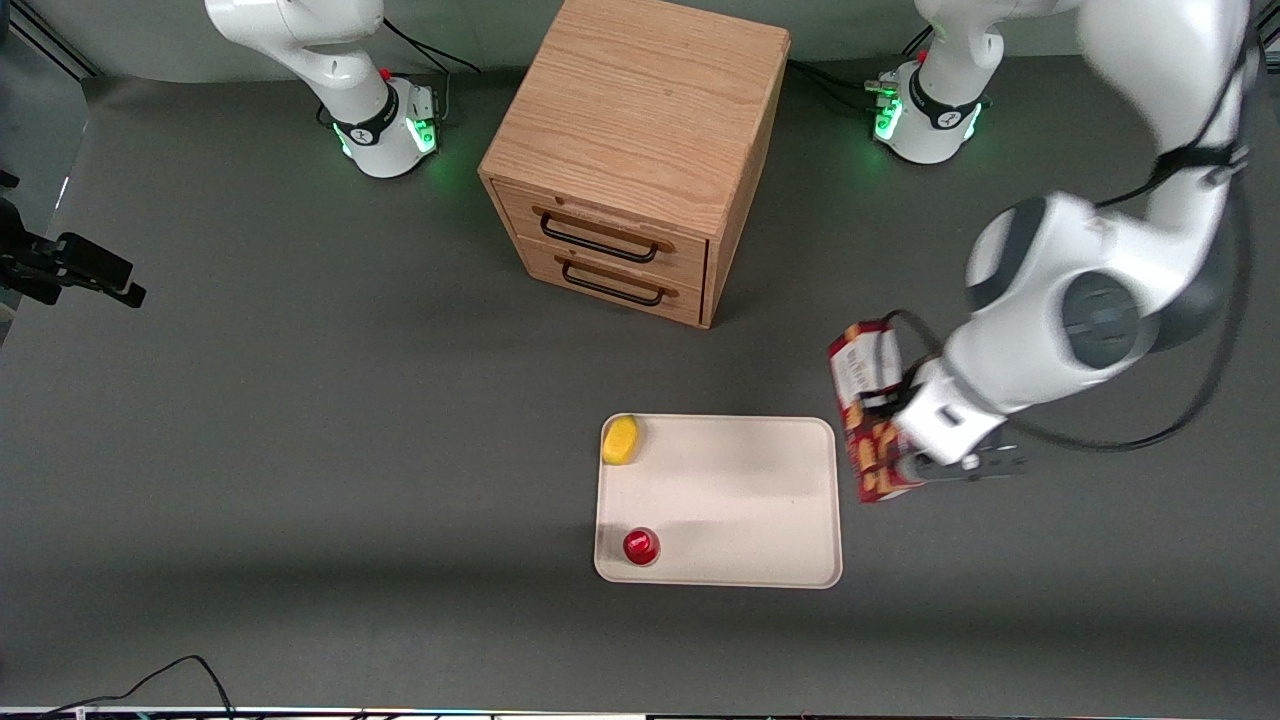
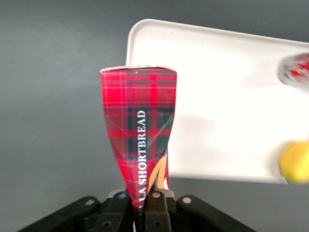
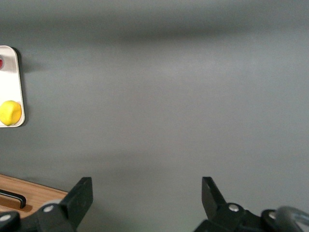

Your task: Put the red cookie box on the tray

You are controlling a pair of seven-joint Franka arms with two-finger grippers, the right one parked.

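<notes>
oak-coloured wooden cabinet point(image 1: 640, 150) with two drawers stands farther from the front camera than the cream tray point(image 1: 740, 480). on the tray lie a yellow lemon point(image 1: 621, 440) and a small red-topped cup point(image 1: 641, 546). just beside the tray's edge, toward my end of the table, my gripper point(image 1: 905, 440) is clamped tight on the red cookie box point(image 1: 868, 400), held above the table.
</notes>
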